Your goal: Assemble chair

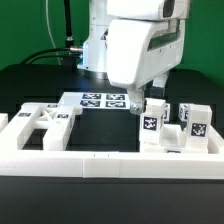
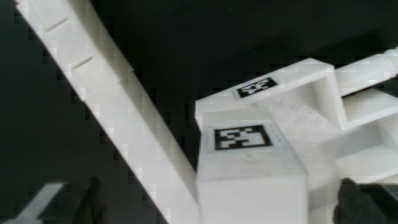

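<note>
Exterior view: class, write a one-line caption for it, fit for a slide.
Open gripper hangs over tagged white chair pieces beside the marker board.

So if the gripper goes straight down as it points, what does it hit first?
Most likely the tagged white chair piece below the open gripper; the wrist view shows it straight ahead, though depth is unclear.

We are noting the marker board lying flat on the black table, the long white border rail running along the front, and a green backdrop showing behind.
</note>
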You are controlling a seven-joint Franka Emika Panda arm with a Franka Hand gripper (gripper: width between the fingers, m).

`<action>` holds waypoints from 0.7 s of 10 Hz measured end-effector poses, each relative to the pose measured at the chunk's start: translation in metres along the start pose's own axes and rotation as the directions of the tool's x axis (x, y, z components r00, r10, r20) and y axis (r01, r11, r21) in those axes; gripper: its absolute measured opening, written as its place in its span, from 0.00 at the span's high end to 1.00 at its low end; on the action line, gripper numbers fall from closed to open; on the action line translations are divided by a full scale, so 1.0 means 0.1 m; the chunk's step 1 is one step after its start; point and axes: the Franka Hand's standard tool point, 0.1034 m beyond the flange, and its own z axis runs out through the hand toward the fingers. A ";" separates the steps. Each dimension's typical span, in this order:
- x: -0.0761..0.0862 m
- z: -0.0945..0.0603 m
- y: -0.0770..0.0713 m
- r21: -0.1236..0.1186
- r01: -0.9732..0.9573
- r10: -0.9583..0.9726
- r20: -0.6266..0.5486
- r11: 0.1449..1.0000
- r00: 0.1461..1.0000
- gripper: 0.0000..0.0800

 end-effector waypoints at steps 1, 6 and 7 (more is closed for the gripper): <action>0.00 0.02 -0.01 0.003 -0.003 0.003 0.002 1.000 1.000 0.19; 0.02 0.05 -0.04 0.008 -0.027 0.027 0.003 1.000 1.000 0.64; 0.02 0.05 -0.04 0.007 -0.054 0.054 0.004 0.998 0.999 0.64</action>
